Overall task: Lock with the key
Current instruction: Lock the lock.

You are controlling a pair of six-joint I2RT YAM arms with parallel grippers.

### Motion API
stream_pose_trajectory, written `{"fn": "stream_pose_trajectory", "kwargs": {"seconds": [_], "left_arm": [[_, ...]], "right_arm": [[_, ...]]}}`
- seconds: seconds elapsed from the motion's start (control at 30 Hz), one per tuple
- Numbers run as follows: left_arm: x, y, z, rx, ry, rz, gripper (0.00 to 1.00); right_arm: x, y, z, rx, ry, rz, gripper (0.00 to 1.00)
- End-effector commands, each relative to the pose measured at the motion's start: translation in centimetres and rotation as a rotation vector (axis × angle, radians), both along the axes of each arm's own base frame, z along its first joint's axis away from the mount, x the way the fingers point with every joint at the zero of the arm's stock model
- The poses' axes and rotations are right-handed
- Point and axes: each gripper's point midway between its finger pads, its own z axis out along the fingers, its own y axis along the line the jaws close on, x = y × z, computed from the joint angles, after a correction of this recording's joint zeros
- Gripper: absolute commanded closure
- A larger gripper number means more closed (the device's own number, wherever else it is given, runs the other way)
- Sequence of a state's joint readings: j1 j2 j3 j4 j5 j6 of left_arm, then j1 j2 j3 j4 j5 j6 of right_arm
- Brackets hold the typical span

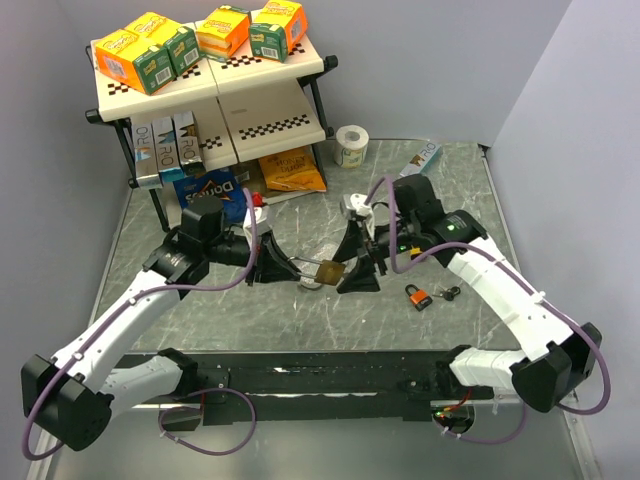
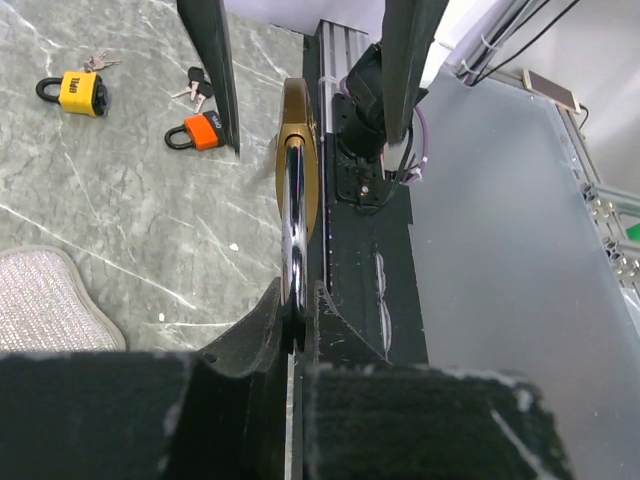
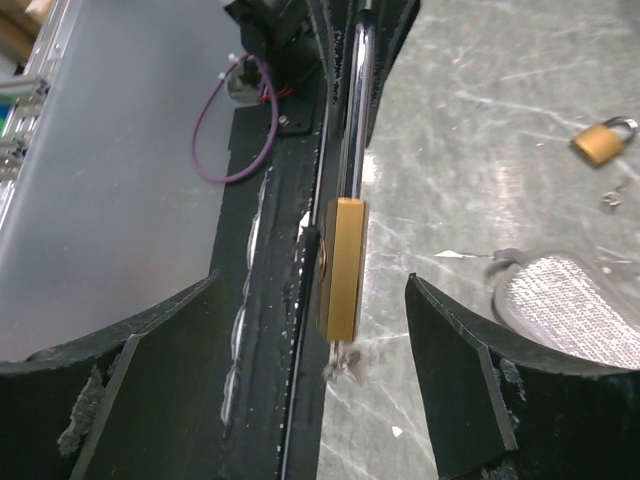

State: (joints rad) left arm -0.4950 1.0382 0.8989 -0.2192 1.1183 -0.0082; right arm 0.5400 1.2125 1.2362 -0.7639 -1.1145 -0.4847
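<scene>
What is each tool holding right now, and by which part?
The left tool clamps the brass padlock by its chrome shackle. The right tool stands open around the padlock's body, holding nothing.

Overhead view: bright, even, diffuse light from above. The desk (image 1: pixel 300 325) carries only soft, faint shadows beneath the arms, and focus is sharp edge to edge.

Left wrist view: the left fingers (image 2: pixel 250 345) — nearest the lens — render as dark, defocused masses. The chrome shackle (image 2: pixel 293 230) shows a narrow specular streak.

Right wrist view: soft overall. The right fingers (image 3: pixel 150 350) are blurred, the small padlock (image 3: pixel 603 140) at upper right is smeared, and the pale panel (image 3: pixel 110 150) at left is mildly washed out.
</scene>
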Motion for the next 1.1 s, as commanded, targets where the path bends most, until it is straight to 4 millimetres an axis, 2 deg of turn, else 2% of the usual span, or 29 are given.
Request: {"fn": "stream_pose_trajectory", "kwargs": {"seconds": [0.0,0.07,0.1,0.17,0.2,0.27,0.3,0.33,0.37,0.4,0.43,0.47,0.53,0.57,0.6,0.63,0.73,0.77,0.8,0.87,0.9,1.07], "left_arm": [[-0.3,-0.3,3.2,-0.068,-0.134,-0.065,0.99],[0.1,-0.6,3.6,-0.073,-0.090,-0.034,0.99],[0.4,-0.6,3.7,-0.071,-0.078,-0.017,0.99],[0.7,-0.6,4.0,-0.066,-0.059,0.011,0.99],[1.4,-0.7,4.2,-0.069,-0.059,0.056,0.99],[1.8,-0.4,4.3,-0.082,-0.025,0.105,0.99],[2.2,-0.3,4.7,-0.098,-0.034,0.132,0.97],[3.3,-0.1,5.0,-0.104,-0.046,0.205,0.91],[4.0,0.0,5.0,-0.107,-0.003,0.270,0.88],[5.0,0.2,5.3,-0.112,0.013,0.330,0.69],[6.9,1.1,5.6,-0.111,0.030,0.447,0.55],[7.4,1.5,6.8,-0.133,0.063,0.488,0.42],[8.7,3.0,7.6,-0.163,0.081,0.561,0.20],[8.7,3.3,8.0,-0.177,0.111,0.582,0.15],[9.1,3.7,8.2,-0.188,0.130,0.613,0.01],[9.1,3.9,8.4,-0.191,0.154,0.637,0.03],[9.7,4.2,8.8,-0.205,0.241,0.704,0.04],[10.3,4.7,8.7,-0.216,0.295,0.761,0.04],[10.7,4.8,8.8,-0.226,0.323,0.788,0.04],[11.4,5.5,8.6,-0.259,0.409,0.832,0.04],[11.2,5.3,8.9,-0.271,0.426,0.809,0.04],[12.1,5.3,8.8,-0.326,0.561,0.799,0.04]], "right_arm": [[0.0,1.1,0.3,0.008,-0.041,0.027,0.26],[0.1,1.4,0.1,0.004,-0.026,0.020,0.36],[0.4,1.6,0.2,0.010,-0.036,0.012,0.49],[1.0,1.7,0.4,0.011,-0.054,-0.018,0.64],[1.1,1.7,0.5,0.016,-0.056,-0.030,0.80],[1.6,1.9,0.7,0.035,-0.088,-0.045,0.98],[1.9,2.0,0.7,0.033,-0.081,-0.065,1.00],[2.2,2.2,0.9,0.044,-0.094,-0.074,1.00],[2.5,2.3,0.9,0.044,-0.096,-0.082,1.00],[3.0,2.3,0.9,0.038,-0.087,-0.115,1.00],[3.4,2.4,1.1,0.045,-0.091,-0.135,1.00],[4.0,2.6,2.0,0.076,-0.122,-0.155,1.00],[4.8,2.7,2.1,0.093,-0.109,-0.214,1.00],[5.3,3.0,3.1,0.132,-0.144,-0.229,1.00],[5.6,3.1,3.1,0.139,-0.129,-0.252,1.00],[6.7,2.9,3.2,0.142,-0.149,-0.316,1.00],[9.6,2.8,4.8,0.216,-0.208,-0.472,1.00],[10.1,2.8,4.6,0.216,-0.199,-0.500,1.00],[10.7,3.0,5.8,0.259,-0.217,-0.528,1.00],[11.6,3.2,6.0,0.272,-0.192,-0.570,1.00],[11.8,3.5,6.5,0.296,-0.190,-0.580,1.00],[12.7,4.7,6.4,0.294,-0.207,-0.643,1.00]]}}
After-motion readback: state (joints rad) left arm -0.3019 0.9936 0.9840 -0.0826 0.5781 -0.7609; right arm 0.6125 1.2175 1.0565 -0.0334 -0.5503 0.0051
